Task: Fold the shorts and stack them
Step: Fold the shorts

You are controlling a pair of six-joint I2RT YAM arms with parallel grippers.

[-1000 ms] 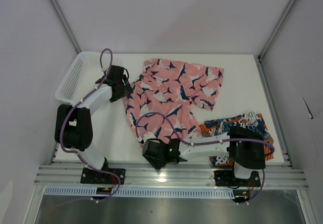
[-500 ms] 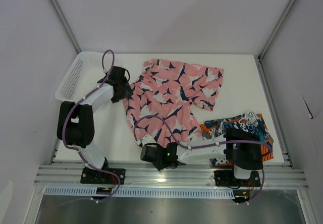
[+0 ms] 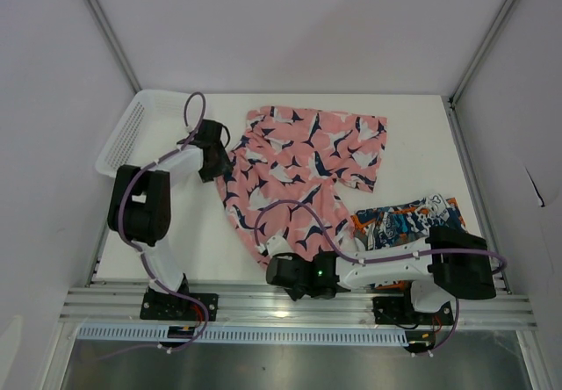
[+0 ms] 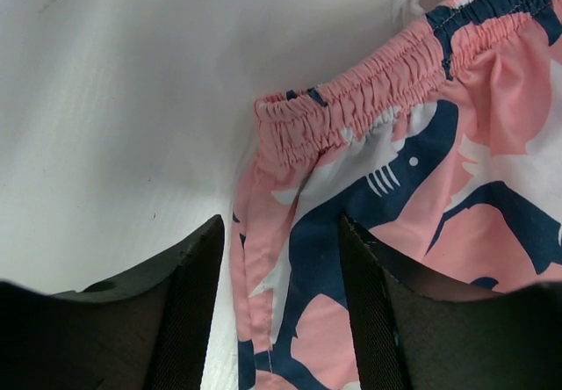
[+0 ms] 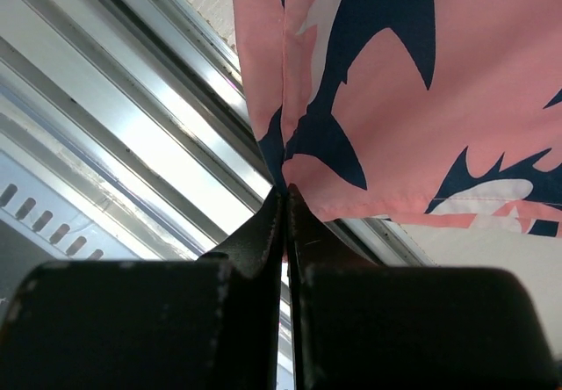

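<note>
At the upper left of the overhead view, a white mesh basket (image 3: 118,140) sits on the table's far left corner. What shows of its inside is only its own white mesh, and the left arm covers its near right corner.

Just right of the basket, the left gripper (image 4: 281,227) points down at the left end of the pink shorts (image 3: 307,157). In the wrist view its jaws stand apart, released. One finger is over bare table beside the side seam and the other is over the fabric, just below the gathered waistband (image 4: 369,91). Nothing is pinched between them.

The pink shorts lie spread across the middle of the white table (image 3: 193,232), with one leg reaching toward the far right and the other running down to the near edge. There the right gripper (image 5: 285,198) is clenched, and the tips of its closed fingers grasp the corner of the hem (image 5: 369,201). The fabric is drawn out over the aluminium rail (image 3: 263,305) that runs along the bottom of the frame.

The printed shorts (image 3: 404,219) lie folded at the lower right of the table, apart from the pink pair.

Pale plain walls (image 3: 290,30) close in the table on three sides, with metal posts at the far corners.

The right arm lies across the near edge of the printed shorts and hides it. From overhead, neither gripper's fingertips can be made out. A purple cable (image 3: 189,113) loops over the left arm.
</note>
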